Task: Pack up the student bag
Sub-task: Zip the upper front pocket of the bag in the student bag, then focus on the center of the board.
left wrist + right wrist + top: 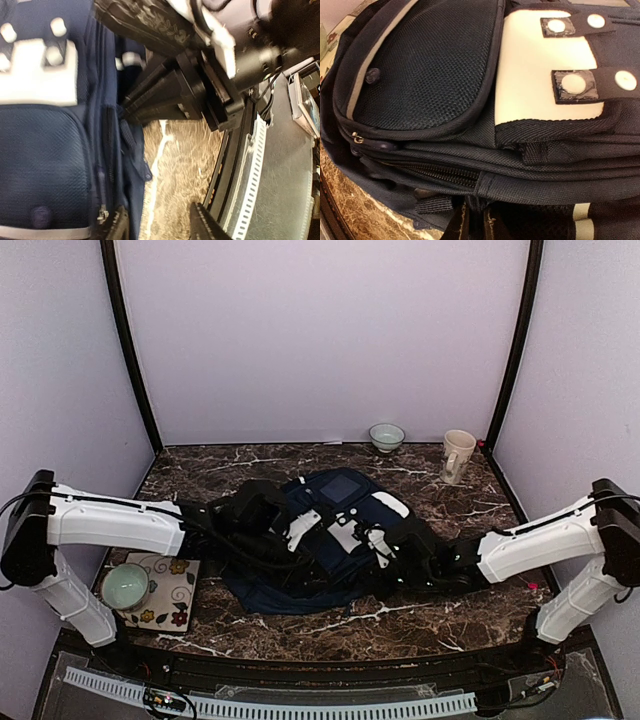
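From above, the left arm (120, 520) and right arm (530, 545) both stretch low and inward, their black wrists meeting the student bag (340, 540), which lies flat in the middle of the tabletop (300, 625). Bare marble runs behind the bag to a small bowl (387, 437) and a mug (457, 455) near the back wall. At the front left, a second bowl (125, 585) sits on a floral mat (170, 595), apart from the bag. In the left wrist view, the left hand (160, 225) is spread wide, with bare tabletop showing between its fingers (205, 225). One finger lies just beside the bag's zipped edge, and the tabletop's dark near rim and a white slotted strip (250, 190) are close on the right. In the right wrist view, the bag fills the frame, its white patch (540, 75) carrying dark squares. The right hand (472, 225) presses its fingertips (455, 227) against the lower seam, close together; I cannot tell whether they pinch fabric.
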Robot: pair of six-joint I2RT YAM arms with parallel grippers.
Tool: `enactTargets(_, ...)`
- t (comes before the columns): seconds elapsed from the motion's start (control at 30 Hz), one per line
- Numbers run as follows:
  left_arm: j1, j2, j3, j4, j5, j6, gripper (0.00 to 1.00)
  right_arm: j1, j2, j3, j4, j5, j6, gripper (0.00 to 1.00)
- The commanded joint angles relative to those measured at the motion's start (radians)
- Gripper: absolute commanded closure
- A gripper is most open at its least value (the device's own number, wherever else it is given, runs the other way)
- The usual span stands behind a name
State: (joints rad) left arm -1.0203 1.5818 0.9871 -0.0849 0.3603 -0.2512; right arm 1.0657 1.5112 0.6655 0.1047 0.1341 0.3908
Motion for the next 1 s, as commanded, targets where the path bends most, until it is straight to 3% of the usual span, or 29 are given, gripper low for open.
enactTargets(0.0, 0.039, -0.128, -0.058, 0.047, -0.069, 0.011, 0.52, -0.012, -0.113, -0.024, -0.011, 0.045, -0.033, 0.85)
enactTargets(0.17, 0.081, -0.25, -0.125, 0.043, -0.137, 0.018, 0.43, -0.041, -0.233, -0.06, -0.055, 0.075, -0.059, 0.74)
enactTargets(0.27, 0.1, -0.318, -0.162, 0.017, -0.256, 0.032, 0.37, -0.07, -0.284, -0.076, -0.066, 0.075, -0.076, 0.68)
enactTargets(0.5, 0.152, -0.492, -0.263, 0.024, -0.519, 0.021, 0.36, -0.155, -0.354, -0.108, -0.013, 0.034, -0.101, 0.5)
enactTargets(0.67, 0.178, -0.584, -0.366, 0.11, -0.768, 0.028, 0.29, -0.214, -0.366, -0.136, 0.044, 0.003, -0.098, 0.35)
enactTargets(0.83, 0.227, -0.588, -0.468, 0.251, -1.109, 0.004, 0.15, -0.241, -0.383, -0.164, 0.076, -0.018, -0.079, 0.25)
enactTargets(0.97, 0.293, -0.544, -0.507, 0.354, -1.193, 0.023, 0.12, -0.243, -0.403, -0.185, 0.089, -0.032, -0.057, 0.22)
